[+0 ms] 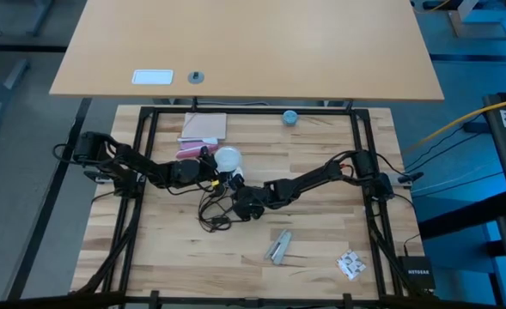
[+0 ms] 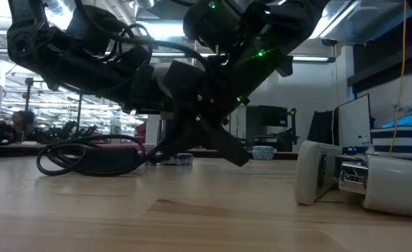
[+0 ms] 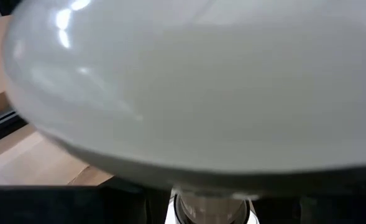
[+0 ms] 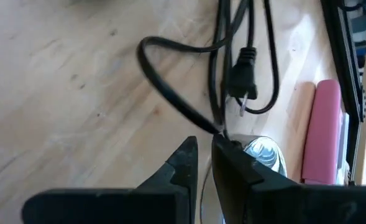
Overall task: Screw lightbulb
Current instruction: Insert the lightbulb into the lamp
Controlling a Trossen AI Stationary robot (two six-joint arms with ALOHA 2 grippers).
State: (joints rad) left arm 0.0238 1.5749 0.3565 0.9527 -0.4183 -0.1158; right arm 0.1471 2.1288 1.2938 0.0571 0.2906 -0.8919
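- Left gripper (image 1: 211,171) is met at table centre, its fingers hidden from view; whether apart or together cannot be told.
- Just ahead of it, the lightbulb (image 1: 228,158) is seen, touching.
- Right gripper (image 1: 240,202), nearly closed, is held just beyond, beside a black cable (image 4: 170,93).

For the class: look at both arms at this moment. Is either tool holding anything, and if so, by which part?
The left tool appears to hold the lightbulb, but its grip point is hidden. The right tool looks nearly shut beside a black cord.
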